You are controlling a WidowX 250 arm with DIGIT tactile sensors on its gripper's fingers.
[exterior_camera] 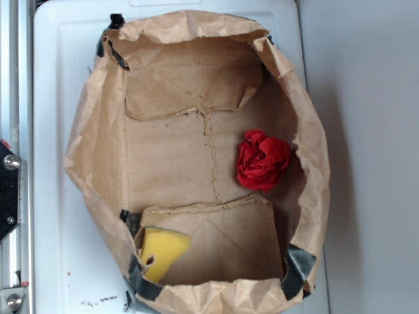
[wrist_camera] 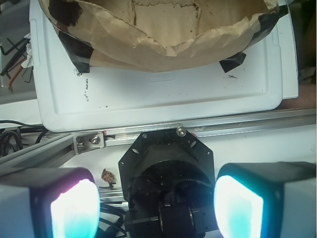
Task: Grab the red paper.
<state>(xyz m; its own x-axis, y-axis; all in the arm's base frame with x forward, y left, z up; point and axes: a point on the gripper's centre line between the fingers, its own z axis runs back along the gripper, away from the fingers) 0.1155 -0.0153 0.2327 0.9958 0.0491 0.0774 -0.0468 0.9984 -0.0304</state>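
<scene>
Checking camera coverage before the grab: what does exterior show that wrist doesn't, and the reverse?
Exterior only: the red paper on the bag floor near one side wall, and the yellow sponge in a corner of the bag.

Wrist only: the gripper with its jaws wide apart and nothing between them, well outside the bag, and loose cables off to the side.

Both: the brown paper bag, its black tape patches, and the white lid under it.
</scene>
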